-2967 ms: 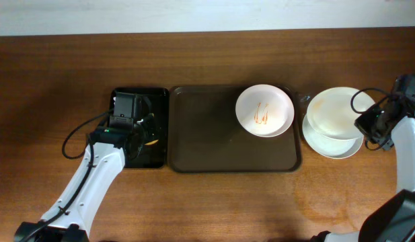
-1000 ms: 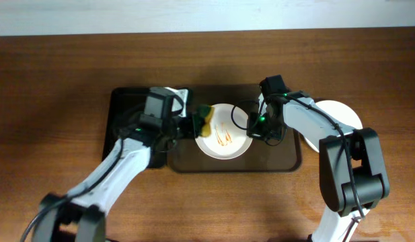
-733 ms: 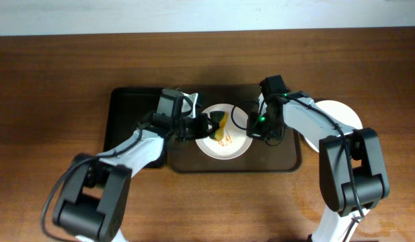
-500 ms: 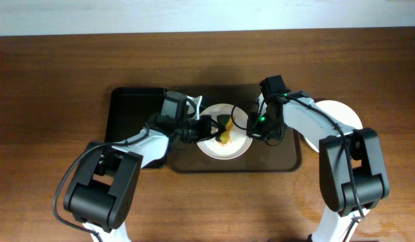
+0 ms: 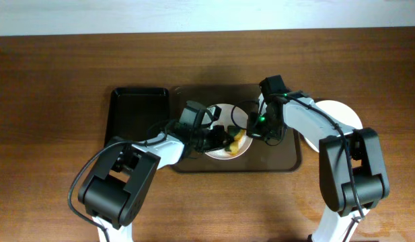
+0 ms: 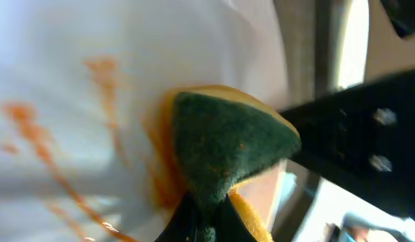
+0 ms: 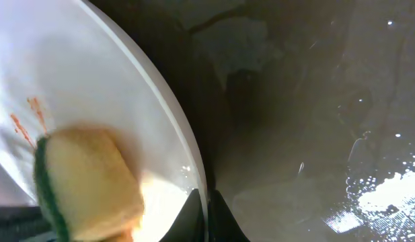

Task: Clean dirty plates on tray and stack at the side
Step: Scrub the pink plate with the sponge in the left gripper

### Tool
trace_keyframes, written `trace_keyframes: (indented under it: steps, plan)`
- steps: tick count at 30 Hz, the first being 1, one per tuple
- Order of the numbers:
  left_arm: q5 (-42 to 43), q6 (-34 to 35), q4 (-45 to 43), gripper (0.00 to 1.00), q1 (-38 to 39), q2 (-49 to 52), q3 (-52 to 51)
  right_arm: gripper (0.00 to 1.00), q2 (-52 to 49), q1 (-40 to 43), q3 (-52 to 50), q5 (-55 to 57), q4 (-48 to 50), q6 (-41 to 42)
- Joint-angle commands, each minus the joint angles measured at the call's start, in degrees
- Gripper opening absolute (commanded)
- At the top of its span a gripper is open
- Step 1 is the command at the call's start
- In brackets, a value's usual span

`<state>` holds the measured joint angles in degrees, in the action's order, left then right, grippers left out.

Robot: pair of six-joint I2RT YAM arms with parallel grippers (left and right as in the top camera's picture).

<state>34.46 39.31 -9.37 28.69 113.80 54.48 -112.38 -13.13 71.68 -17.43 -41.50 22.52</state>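
Observation:
A white plate (image 5: pixel 219 114) with orange-red sauce streaks lies on the dark brown tray (image 5: pixel 281 158). My left gripper (image 5: pixel 227 139) is shut on a yellow and green sponge (image 5: pixel 237 140) and presses it onto the plate's right part. In the left wrist view the sponge (image 6: pixel 227 138) sits on the smeared plate (image 6: pixel 72 74), held by my left gripper (image 6: pixel 207 225). My right gripper (image 5: pixel 253 129) is shut on the plate's right rim. In the right wrist view my right gripper (image 7: pixel 206 208) pinches the rim of the plate (image 7: pixel 93 74), with the sponge (image 7: pixel 86 175) close by.
Other white plates (image 5: pixel 345 113) are stacked on the table right of the tray, partly hidden by my right arm. A smaller black tray (image 5: pixel 136 121) lies left of the brown tray. The brown tray's floor (image 7: pixel 315 101) is wet and glossy.
My left gripper has slid the sponge rightward across the plate, from near its middle to its right part. The right gripper has kept its hold on the rim.

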Motion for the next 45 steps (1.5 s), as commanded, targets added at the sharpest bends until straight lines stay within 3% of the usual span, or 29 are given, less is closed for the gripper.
trace_keyframes:
  steps: [1, 5, 8, 13, 15, 20, 24, 37, 43, 45]
  plan:
    - [-13.9, 0.6, 1.2, 0.0, -0.2, 0.7, 0.0, 0.04, -0.3, -0.4, -0.4, 0.1, -0.6, 0.5]
    - [-19.3, 0.5, 0.4, 0.0, -1.2, 0.7, 0.0, 0.04, -0.3, -0.4, -0.4, 0.1, -0.8, 0.5]
    - [-18.3, 0.5, 0.7, 0.0, -3.2, 0.6, 0.1, 0.04, -0.3, -0.3, -0.4, 0.2, -0.9, 0.3]
    - [-17.8, -3.1, 16.0, 0.0, -4.5, -0.4, 0.1, 0.04, -0.3, -0.4, -0.4, 0.2, -0.9, 0.3]
    - [-19.9, -5.8, 17.9, 0.0, -4.5, -0.7, 0.1, 0.04, -0.3, -0.4, -0.4, 0.2, -0.9, 0.3]
    - [-20.4, -9.3, 17.9, 0.0, -4.6, -4.9, 1.8, 0.04, -0.3, -0.4, -0.4, 0.2, -1.1, 0.3]
    - [-14.0, -10.4, 17.6, 0.0, -3.3, -10.1, 3.7, 0.04, -0.3, -0.4, -0.4, 0.2, -1.1, 0.3]
    - [-14.3, -5.9, 17.0, 0.0, 5.3, -4.1, 3.7, 0.04, -0.3, -0.4, -0.4, 0.1, -1.1, 0.3]
    - [-27.4, -5.9, 16.7, 0.0, 2.1, -3.8, 3.8, 0.04, -0.3, -0.4, -0.4, 0.1, -1.1, 0.3]
    - [-27.5, -5.9, 16.7, 0.0, -0.3, -3.8, 3.8, 0.04, -0.3, -0.4, -0.4, 0.1, -1.1, 0.3]
